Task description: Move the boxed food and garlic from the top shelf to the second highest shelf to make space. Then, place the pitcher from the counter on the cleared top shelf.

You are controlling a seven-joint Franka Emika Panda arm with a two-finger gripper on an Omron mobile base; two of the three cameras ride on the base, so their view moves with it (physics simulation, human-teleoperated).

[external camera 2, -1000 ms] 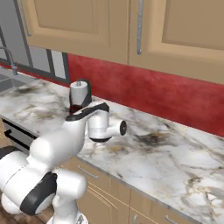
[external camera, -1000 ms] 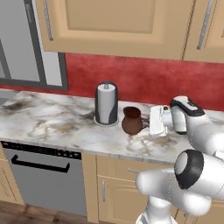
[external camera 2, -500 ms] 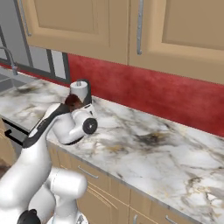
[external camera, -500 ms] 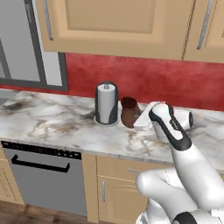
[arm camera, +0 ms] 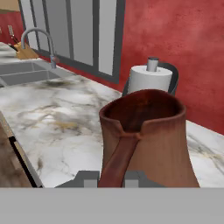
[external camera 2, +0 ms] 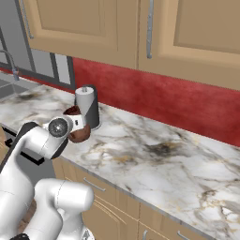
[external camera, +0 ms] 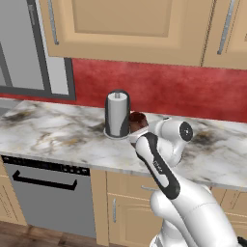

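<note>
The reddish-brown pitcher (arm camera: 148, 135) sits right in front of the hand camera, its side handle running down between my fingertips. My gripper (arm camera: 112, 178) is shut on that handle. From the base, the pitcher (external camera: 138, 122) is just right of the paper towel roll, over the marbled counter (external camera: 48, 140), with my forearm crossing in front of it. In the right base view the pitcher (external camera 2: 78, 133) hangs beside my white hand near the paper towel roll. The boxed food, the garlic and the shelves are out of view.
A white paper towel roll on a dark stand (external camera: 117, 115) (external camera 2: 87, 107) (arm camera: 151, 78) is close behind the pitcher. A sink with a curved faucet (arm camera: 38, 37) lies further left. A dishwasher front (external camera: 46, 193) is below the counter, and wooden wall cabinets (external camera: 130, 24) hang above.
My arm has swung from the right to the left and folded forward. The pitcher in my grip has shifted slightly left and up, closer to the paper towel roll.
</note>
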